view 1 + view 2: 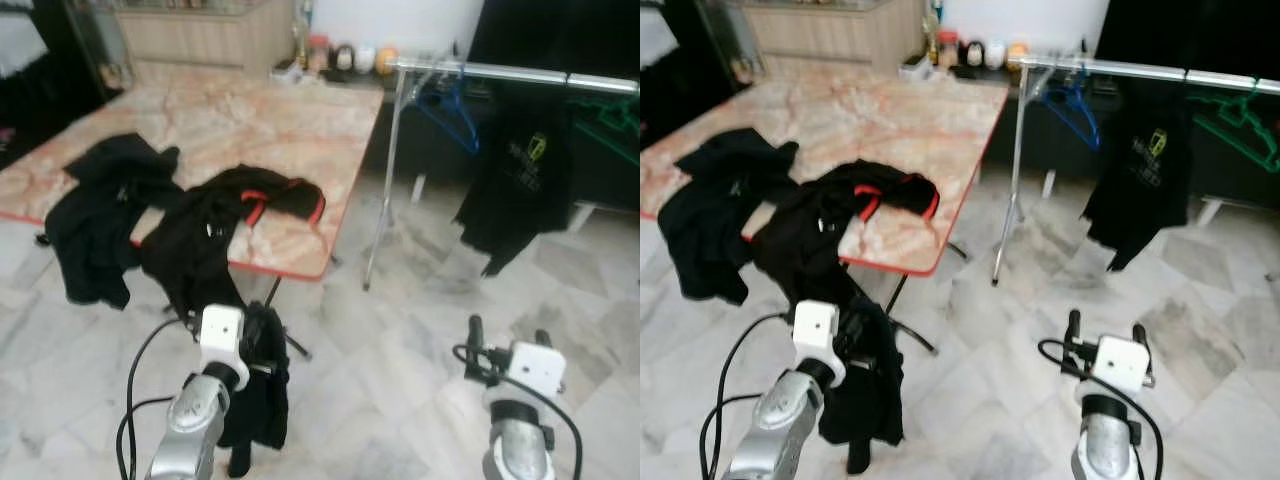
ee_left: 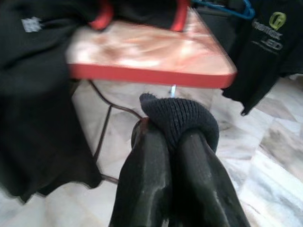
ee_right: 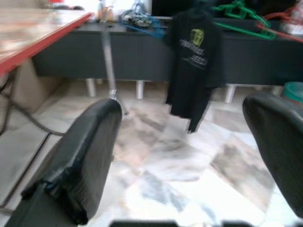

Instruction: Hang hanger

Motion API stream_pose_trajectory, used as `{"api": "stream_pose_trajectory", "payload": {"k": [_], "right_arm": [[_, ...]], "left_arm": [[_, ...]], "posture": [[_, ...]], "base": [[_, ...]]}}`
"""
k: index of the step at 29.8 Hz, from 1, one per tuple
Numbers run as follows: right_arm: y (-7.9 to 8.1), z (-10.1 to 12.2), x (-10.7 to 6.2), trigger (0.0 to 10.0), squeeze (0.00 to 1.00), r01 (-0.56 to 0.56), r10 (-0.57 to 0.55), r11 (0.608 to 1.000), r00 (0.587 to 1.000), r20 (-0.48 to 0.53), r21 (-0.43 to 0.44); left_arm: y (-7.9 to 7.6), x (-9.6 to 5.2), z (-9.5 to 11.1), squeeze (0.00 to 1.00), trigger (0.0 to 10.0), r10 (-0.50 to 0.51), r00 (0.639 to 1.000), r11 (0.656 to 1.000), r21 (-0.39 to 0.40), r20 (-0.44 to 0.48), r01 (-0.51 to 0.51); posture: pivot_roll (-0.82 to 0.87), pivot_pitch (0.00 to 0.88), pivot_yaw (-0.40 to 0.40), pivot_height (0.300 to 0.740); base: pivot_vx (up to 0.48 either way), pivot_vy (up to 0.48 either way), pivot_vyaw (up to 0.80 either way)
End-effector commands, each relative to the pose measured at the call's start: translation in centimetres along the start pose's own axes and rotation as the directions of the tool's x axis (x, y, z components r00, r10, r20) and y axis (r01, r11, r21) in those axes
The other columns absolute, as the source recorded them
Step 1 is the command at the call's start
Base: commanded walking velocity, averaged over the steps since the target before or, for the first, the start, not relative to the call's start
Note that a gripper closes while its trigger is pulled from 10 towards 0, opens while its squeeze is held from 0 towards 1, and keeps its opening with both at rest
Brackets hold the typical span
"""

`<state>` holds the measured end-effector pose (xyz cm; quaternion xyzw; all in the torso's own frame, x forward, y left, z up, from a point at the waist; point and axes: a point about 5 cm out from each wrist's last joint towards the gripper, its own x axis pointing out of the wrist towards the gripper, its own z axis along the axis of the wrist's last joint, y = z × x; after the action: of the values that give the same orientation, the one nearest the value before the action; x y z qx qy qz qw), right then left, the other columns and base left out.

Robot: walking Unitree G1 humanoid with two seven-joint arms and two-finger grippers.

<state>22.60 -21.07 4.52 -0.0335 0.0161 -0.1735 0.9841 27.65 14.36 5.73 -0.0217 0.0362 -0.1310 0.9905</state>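
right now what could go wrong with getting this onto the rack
1. The left end effector pinches just a fold of the black garment, which dangles low; it could slip free or drag on the floor.
2. The clothes rail stands some way off past the table corner, so the hanging cloth may snag there.
3. The right end effector is open, giving no support.

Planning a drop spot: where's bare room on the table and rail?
Table: far half is bare; near edge crowded by black clothes. Rail: free between blue hanger and hung black shirt.
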Motion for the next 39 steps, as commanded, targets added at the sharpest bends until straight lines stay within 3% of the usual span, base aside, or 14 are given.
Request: {"api": "stream_pose_trajectory", "payload": {"k": [1,10,25,32,39], "right_arm": [[0.6,0.3,0.1,10.0,0.00,-0.012,0.012,1.000,1.000,0.008,0.019],[0.5,0.2,0.3,10.0,0.00,0.003,-0.003,1.000,1.000,-0.007,0.009],[0.7,0.1,0.2,10.0,0.00,-0.012,0.012,1.000,1.000,0.004,0.015],[0.7,0.1,0.1,10.0,0.00,-0.014,0.014,1.000,1.000,0.007,0.014],[0.7,0.1,0.3,10.0,0.00,-0.020,0.020,1.000,1.000,0.010,0.014]], "left_arm": [[0.5,0.0,0.6,0.00,10.0,0.012,1.000,1.000,0.012,0.023,-0.013],[0.6,-0.1,0.6,0.00,10.0,0.013,1.000,1.000,0.013,0.025,-0.014],[0.6,-0.1,0.8,0.00,10.0,0.017,0.999,1.000,0.021,0.037,-0.018],[0.8,-0.3,2.6,0.00,10.0,0.032,0.993,0.998,0.055,0.116,-0.039],[0.9,-1.0,6.2,0.00,10.0,0.077,0.965,0.994,0.055,0.252,-0.094]], "posture": [[0.02,0.000,-0.004,0.740],[0.02,0.000,-0.004,0.740],[0.02,0.000,-0.002,0.740],[0.02,0.000,-0.004,0.740],[0.03,0.000,-0.015,0.740]], "base": [[0.000,0.326,0.00],[0.000,0.325,-0.44],[0.000,0.259,0.00],[0.000,0.000,0.00],[0.000,0.000,0.00]]}}
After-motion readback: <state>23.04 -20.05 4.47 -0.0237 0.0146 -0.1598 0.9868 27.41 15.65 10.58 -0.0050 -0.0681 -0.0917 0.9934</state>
